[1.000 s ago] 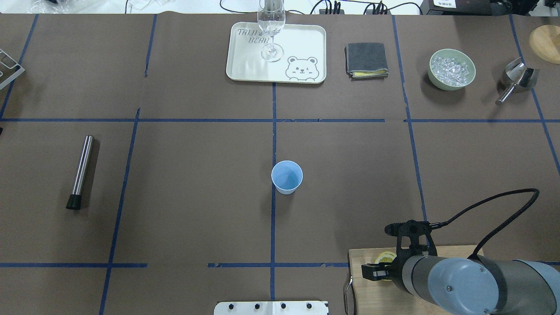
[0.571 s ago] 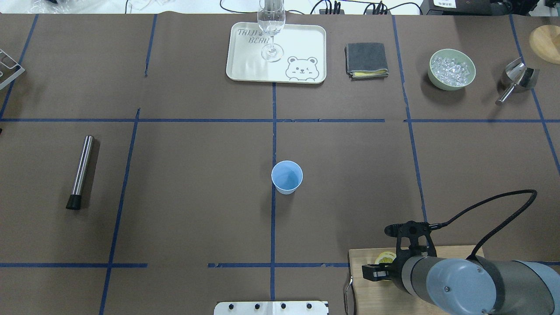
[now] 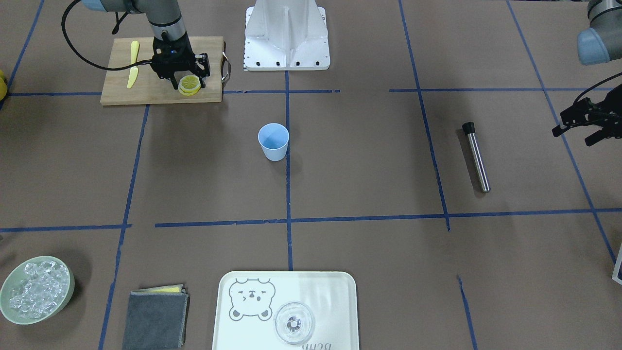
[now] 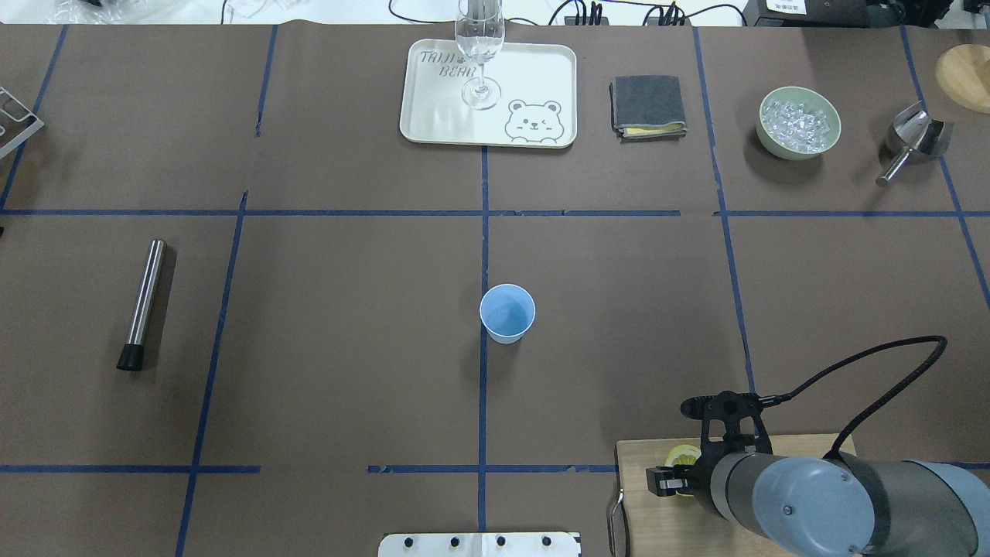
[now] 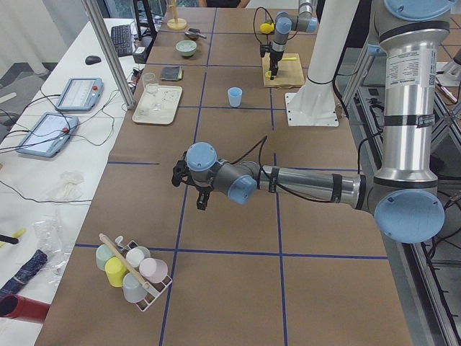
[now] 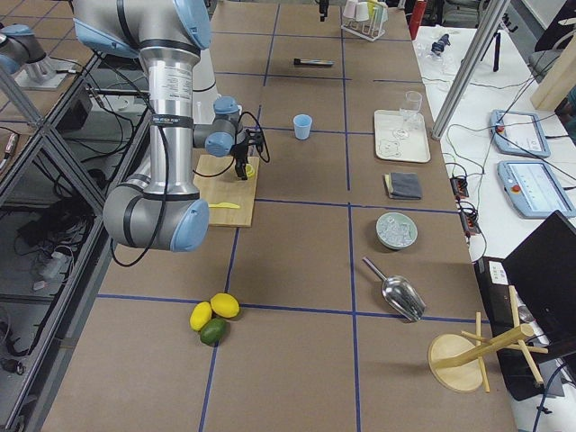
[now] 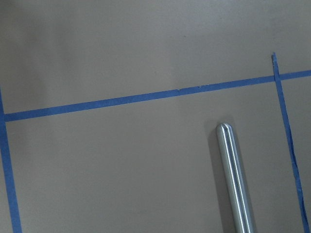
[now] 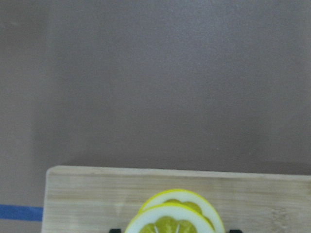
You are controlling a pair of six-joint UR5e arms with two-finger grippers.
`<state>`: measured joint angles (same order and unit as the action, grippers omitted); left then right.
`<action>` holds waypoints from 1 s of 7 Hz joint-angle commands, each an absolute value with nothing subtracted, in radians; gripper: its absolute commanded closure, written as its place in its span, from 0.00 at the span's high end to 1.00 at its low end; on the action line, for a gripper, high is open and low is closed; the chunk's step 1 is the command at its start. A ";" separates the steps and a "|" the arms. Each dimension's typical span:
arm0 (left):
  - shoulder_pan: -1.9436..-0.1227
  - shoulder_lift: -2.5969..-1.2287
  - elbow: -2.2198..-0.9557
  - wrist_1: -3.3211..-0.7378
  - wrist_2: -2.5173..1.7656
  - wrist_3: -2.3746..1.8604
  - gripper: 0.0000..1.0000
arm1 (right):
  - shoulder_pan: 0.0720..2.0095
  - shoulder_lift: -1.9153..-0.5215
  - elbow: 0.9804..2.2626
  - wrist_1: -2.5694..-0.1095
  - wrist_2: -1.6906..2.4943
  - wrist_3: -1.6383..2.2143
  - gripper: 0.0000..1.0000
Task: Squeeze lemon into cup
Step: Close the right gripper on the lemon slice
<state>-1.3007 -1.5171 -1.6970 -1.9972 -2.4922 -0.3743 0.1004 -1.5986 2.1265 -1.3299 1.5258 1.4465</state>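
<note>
Lemon slice [image 3: 189,85] – upper of overlapping pair – on cutting board [image 3: 146,92], 5 o'clock from cup [image 3: 273,141] seen overhead. Right gripper [image 3: 189,82] fingers apart, straddling slice. Left gripper [image 3: 576,136] apart, empty. Risk – jaws pinching both slices, or thin slice folding and slipping out before reaching cup.

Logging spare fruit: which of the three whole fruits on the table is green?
The green fruit is the one nearest the right-side camera; the two yellow fruits lie behind it.
</note>
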 commanded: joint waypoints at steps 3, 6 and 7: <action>-1.301 -1.516 -1.701 -1.997 -2.496 -0.374 1.00 | 0.109 -1.626 2.176 -1.330 1.526 1.447 0.26; -1.301 -1.516 -1.710 -1.996 -2.496 -0.376 1.00 | 0.115 -1.663 2.220 -1.338 1.526 1.447 0.26; -1.301 -1.514 -1.712 -1.996 -2.497 -0.376 1.00 | 0.117 -1.663 2.220 -1.338 1.526 1.447 0.26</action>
<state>-1.3008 -1.5151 -1.7080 -1.9962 -2.4961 -0.3753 0.1142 -1.6608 2.2167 -1.3353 1.5268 1.4465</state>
